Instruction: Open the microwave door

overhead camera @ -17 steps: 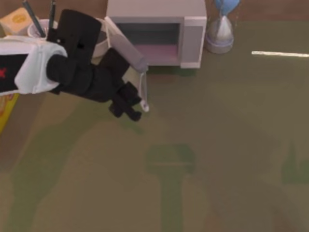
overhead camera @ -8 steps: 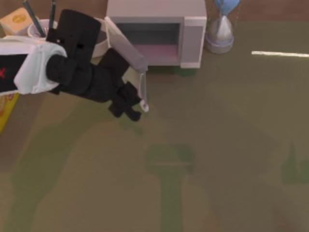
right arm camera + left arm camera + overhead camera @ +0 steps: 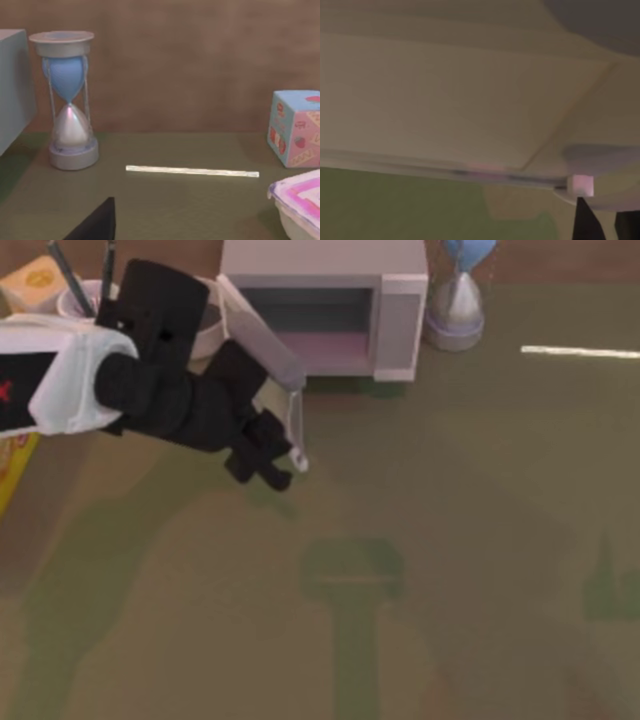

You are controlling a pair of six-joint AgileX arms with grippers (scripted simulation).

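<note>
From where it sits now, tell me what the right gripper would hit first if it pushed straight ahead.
Judging by the right wrist view, the thin pale rod lying across the table lies nearest ahead, then the brown back wall. The hourglass stands off to one side. Depth is unclear, so the gripper might pass above the rod.

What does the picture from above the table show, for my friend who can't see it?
The left arm's black claw is at the outer edge of the microwave door, which is swung partly open from the white microwave. An hourglass stands beside the microwave, on its right.
</note>
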